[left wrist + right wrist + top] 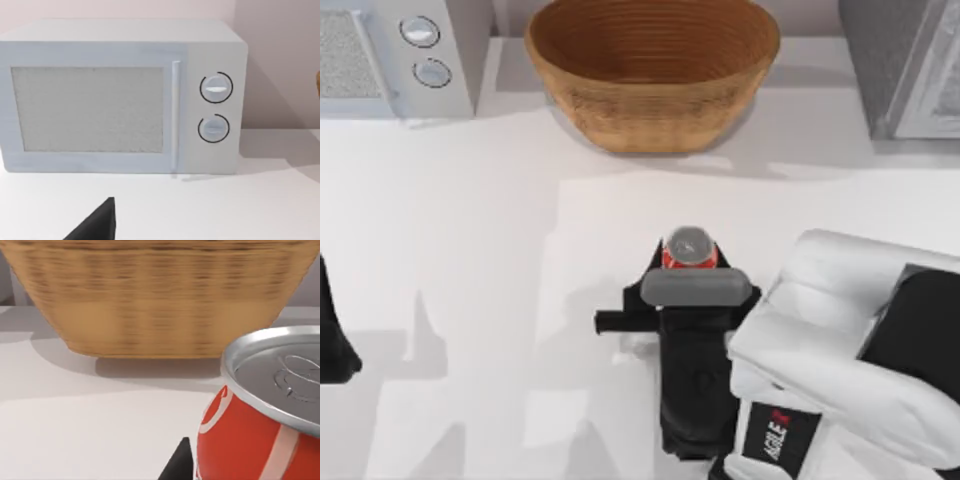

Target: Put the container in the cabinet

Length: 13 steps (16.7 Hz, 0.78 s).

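The container (689,248) is a small red can with a silver top, upright near the table's middle, just in front of the basket. My right gripper (690,266) reaches in from the lower right and is shut on it, its grey wrist bar covering the can's near side. In the right wrist view the container (260,440) looms close, with one black finger (180,465) against its side. The grey cabinet (910,70) stands at the back right corner. My left gripper (338,360) is parked at the left edge, open, one finger (97,222) showing in its wrist view.
A large brown woven basket (655,100) sits at the back centre, directly beyond the can and close to it in the right wrist view (160,295). A white microwave (390,55) stands at the back left, door shut (90,110). White tabletop lies between the arms.
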{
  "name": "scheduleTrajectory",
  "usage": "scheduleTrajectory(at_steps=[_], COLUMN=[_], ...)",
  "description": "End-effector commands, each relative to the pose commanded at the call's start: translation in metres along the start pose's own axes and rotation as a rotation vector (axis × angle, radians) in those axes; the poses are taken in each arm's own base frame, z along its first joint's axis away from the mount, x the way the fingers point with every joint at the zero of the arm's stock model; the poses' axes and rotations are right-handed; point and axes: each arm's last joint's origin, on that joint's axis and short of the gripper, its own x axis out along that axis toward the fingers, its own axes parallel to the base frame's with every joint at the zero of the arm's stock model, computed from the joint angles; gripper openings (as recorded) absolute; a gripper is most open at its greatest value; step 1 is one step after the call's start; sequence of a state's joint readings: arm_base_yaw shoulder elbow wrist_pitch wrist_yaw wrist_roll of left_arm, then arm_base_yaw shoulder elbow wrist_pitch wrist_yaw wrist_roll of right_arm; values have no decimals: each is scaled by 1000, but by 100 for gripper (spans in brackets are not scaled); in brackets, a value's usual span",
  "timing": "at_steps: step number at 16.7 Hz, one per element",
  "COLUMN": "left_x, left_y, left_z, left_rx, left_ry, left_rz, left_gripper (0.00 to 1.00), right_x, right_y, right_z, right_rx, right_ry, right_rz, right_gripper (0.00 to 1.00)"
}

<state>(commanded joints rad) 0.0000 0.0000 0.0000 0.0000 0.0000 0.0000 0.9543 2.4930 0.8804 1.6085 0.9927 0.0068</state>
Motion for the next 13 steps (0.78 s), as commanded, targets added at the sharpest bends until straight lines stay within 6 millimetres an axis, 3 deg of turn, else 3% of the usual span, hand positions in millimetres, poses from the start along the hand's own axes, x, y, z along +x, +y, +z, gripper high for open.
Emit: scheduleTrajectory(at_steps=[4,13], left_x=[0,0], left_y=[0,0], left_z=[0,0], left_rx=[0,0], left_ry=[0,0], left_rz=[0,0], left_gripper=[100,100], right_x=[0,-1], right_y=[0,0], right_z=[0,0], right_rx=[0,1], right_ry=[0,0], right_rz=[0,2], right_gripper=[2,0])
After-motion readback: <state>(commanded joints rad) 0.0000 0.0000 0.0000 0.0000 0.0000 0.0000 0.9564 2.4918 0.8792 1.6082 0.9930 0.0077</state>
